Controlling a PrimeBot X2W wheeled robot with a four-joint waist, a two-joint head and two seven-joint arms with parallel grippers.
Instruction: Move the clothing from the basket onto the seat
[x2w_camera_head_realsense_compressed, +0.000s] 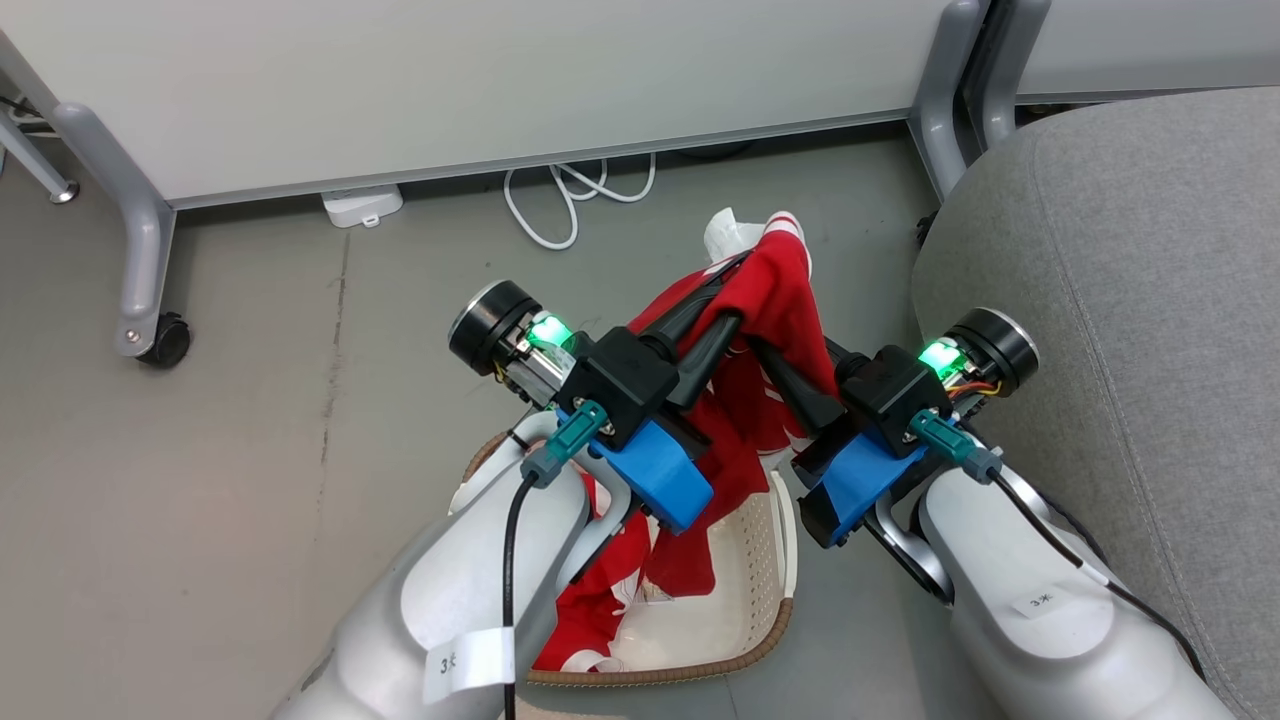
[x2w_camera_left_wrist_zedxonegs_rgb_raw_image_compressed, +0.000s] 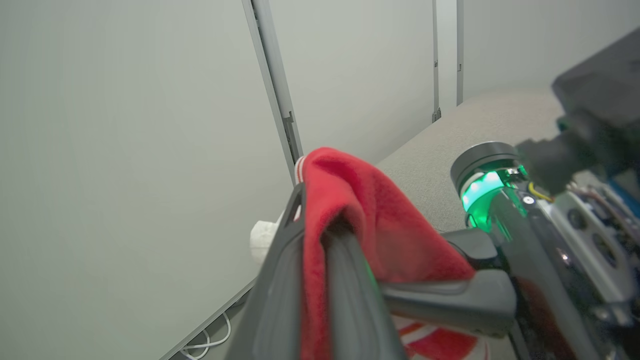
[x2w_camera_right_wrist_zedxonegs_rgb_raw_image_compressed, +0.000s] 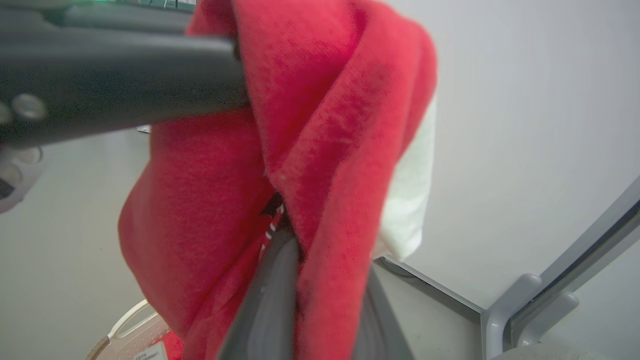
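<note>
Transfer under way, not complete: left fingers (x2w_camera_head_realsense_compressed: 712, 350) and right fingers (x2w_camera_head_realsense_compressed: 800, 385) each clamped on the clothing (x2w_camera_head_realsense_compressed: 770, 290), held above the basket (x2w_camera_head_realsense_compressed: 760, 600) (red fabric also lies at its 7 o'clock), none on the seat (x2w_camera_head_realsense_compressed: 1130, 300) at 3 o'clock.

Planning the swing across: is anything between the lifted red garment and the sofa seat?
Nothing visible does. The garment hangs over the basket; the seat lies to its right across bare floor, with the robot's own right arm on that side.
</note>
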